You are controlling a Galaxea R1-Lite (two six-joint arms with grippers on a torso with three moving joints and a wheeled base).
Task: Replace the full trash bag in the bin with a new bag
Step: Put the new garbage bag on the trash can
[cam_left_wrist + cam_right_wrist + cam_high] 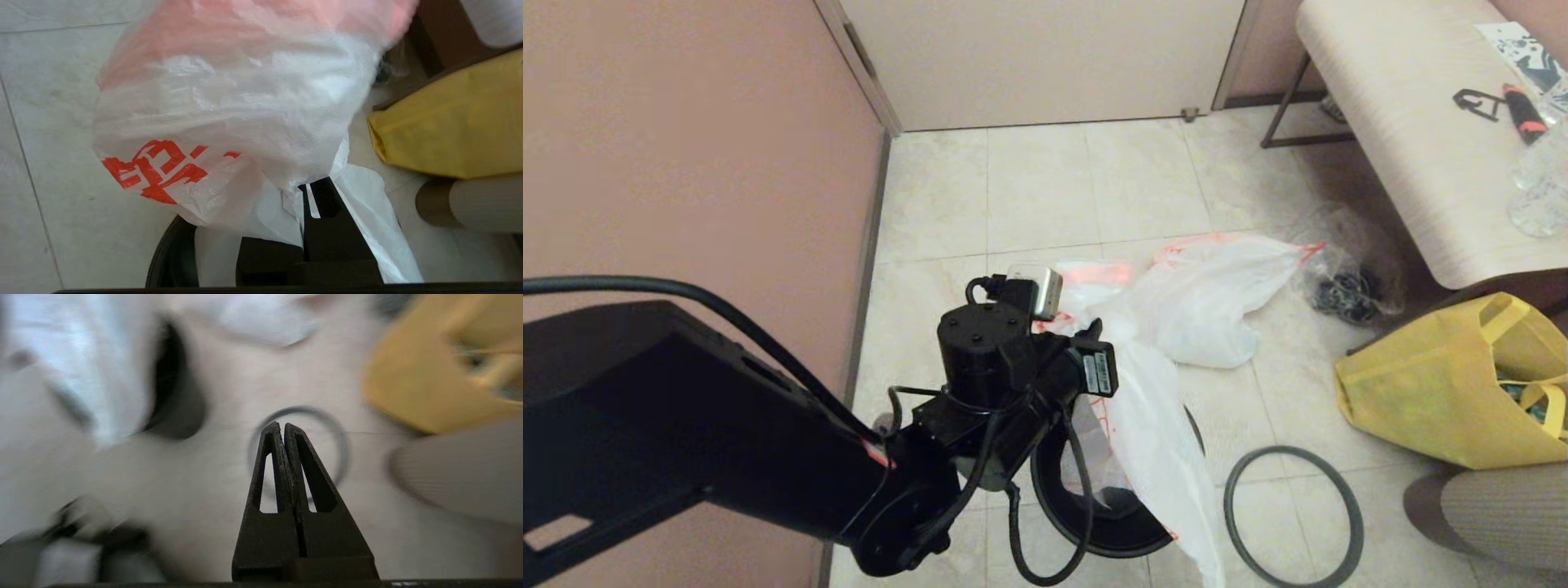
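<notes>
New bag [1156, 425]: red-printed, pinched in your left gripper [310, 192] and draped over the bin [1094, 523]. Full trash bag [1201, 298]: on the tiles beyond. Grey ring [1294, 514]: flat on the floor beside the bin. Right gripper [284, 428]: fingers pressed together, empty, above that ring.

New bag [229, 122]: thin crinkled translucent plastic film, slight sheen, red print. Full trash bag [1209, 302]: same film, plainer. Bin [1131, 531]: smooth black plastic, semi-gloss. Loose ring [1294, 516]: grey, matt. Tote [1437, 392]: yellow fabric, matt. Floor [1037, 180]: smooth pale tile, low gloss. Left claw [316, 192], right claw [283, 430]: black, matt, slightly grainy. Worktop [1405, 122]: pale, streaked grain.
</notes>
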